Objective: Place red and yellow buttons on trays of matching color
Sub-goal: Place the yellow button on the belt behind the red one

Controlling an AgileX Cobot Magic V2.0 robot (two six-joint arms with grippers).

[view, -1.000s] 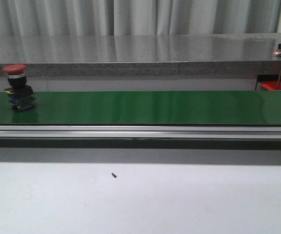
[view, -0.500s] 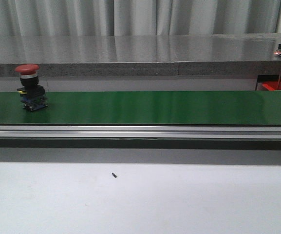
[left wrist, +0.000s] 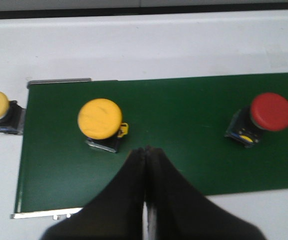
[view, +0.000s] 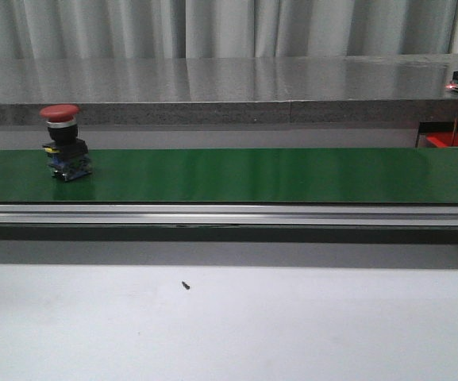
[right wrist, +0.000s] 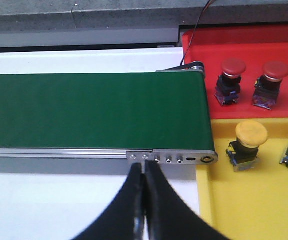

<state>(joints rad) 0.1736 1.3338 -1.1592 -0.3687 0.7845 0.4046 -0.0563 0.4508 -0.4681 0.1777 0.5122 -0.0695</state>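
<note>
- Red button (view: 63, 143) stood upright at left end of green belt (view: 292, 175); yellow button (left wrist: 100, 121) on belt too
- Left gripper (left wrist: 144, 150) & right gripper (right wrist: 144, 167) clenched, empty
- Step, I judge: left arm moving, right arm waiting; next needs opening jaws over a button

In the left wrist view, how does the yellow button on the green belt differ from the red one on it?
The yellow mushroom-cap push button sits near the end of the green conveyor belt where the belt's metal edge shows; the red mushroom-cap push button sits further along the belt. Their caps differ in colour. The yellow cap looks larger in this view, and the closed left end effector is nearer to it. Both stand cap-up on dark bases, apart from each other.
</note>
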